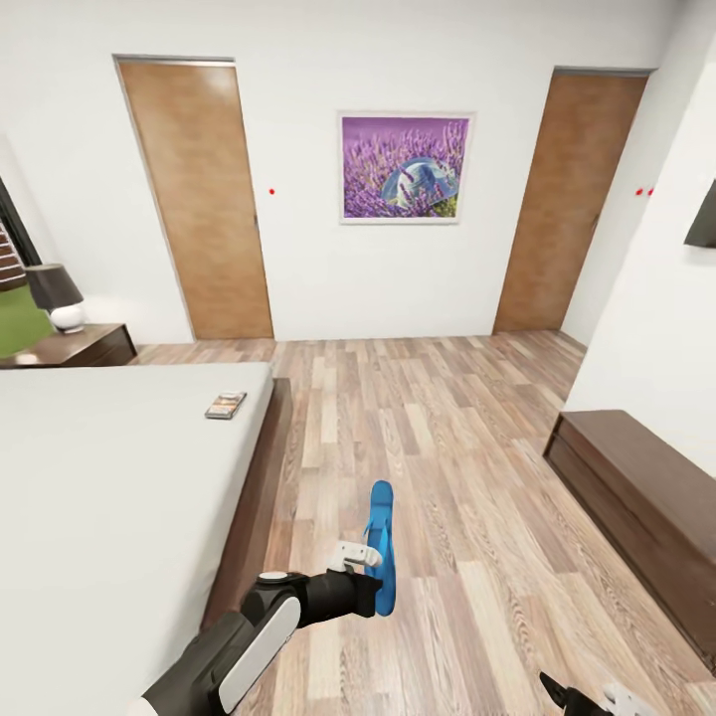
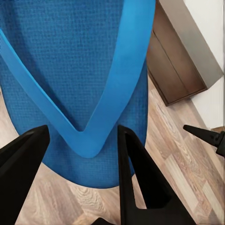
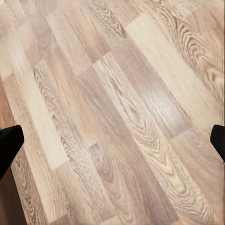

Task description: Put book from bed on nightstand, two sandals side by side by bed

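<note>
One bright blue sandal (image 1: pixel 382 537) hangs on edge above the wood floor, a little off the bed's side. My left gripper (image 1: pixel 374 582) is shut on it. In the left wrist view the sandal (image 2: pixel 70 56) faces the camera, and the black fingers (image 2: pixel 140 173) flank the point of its V strap. The book (image 1: pixel 226 405) lies flat near the far right edge of the bed (image 1: pixel 89 497). A dark nightstand (image 1: pixel 89 345) stands beyond the bed at far left. My right gripper (image 1: pixel 585 698) hangs low over bare floor, its fingertips (image 3: pixel 9 145) wide apart and holding nothing.
A black-shaded lamp (image 1: pixel 55 295) sits on the nightstand. A low dark brown cabinet (image 1: pixel 646 507) runs along the right wall. Two brown doors (image 1: pixel 199 199) and a lavender picture (image 1: pixel 405 167) are on the far wall. Open plank floor (image 1: pixel 447 428) lies between the bed and the cabinet.
</note>
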### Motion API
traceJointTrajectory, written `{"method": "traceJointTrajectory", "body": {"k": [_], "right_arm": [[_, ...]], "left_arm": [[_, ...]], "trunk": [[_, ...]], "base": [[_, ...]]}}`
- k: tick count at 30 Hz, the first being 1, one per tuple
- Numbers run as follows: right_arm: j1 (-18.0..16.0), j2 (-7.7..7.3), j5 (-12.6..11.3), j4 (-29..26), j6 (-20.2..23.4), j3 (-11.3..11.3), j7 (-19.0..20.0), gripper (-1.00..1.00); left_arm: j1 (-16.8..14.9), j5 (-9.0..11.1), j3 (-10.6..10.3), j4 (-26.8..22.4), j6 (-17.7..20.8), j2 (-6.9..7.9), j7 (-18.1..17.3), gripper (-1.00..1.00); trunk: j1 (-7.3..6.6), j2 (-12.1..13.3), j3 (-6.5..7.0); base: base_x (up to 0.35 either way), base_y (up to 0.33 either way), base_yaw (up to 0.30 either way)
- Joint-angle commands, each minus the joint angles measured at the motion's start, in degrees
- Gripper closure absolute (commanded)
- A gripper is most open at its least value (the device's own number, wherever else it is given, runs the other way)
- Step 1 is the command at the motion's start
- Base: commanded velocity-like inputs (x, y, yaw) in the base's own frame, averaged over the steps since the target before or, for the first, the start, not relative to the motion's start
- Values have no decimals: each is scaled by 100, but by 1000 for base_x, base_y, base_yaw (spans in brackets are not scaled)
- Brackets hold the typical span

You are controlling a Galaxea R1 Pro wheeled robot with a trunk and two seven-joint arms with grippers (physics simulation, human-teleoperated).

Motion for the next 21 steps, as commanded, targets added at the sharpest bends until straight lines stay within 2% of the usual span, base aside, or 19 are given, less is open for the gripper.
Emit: {"method": "traceJointTrajectory", "body": {"k": [1,21], "right_arm": [[-3,2,-54,-4,50,-19,26,-100],[-4,9,-54,-2,-115,-11,26,-100]], "left_arm": [[-4,21,-5,-7,20,4,-2,100],[-4,21,-6,-7,20,4,-2,100]], "trunk": [[0,-4,-6],[0,-4,-6]], "base": [[0,0,-282],[0,0,-282]]}}
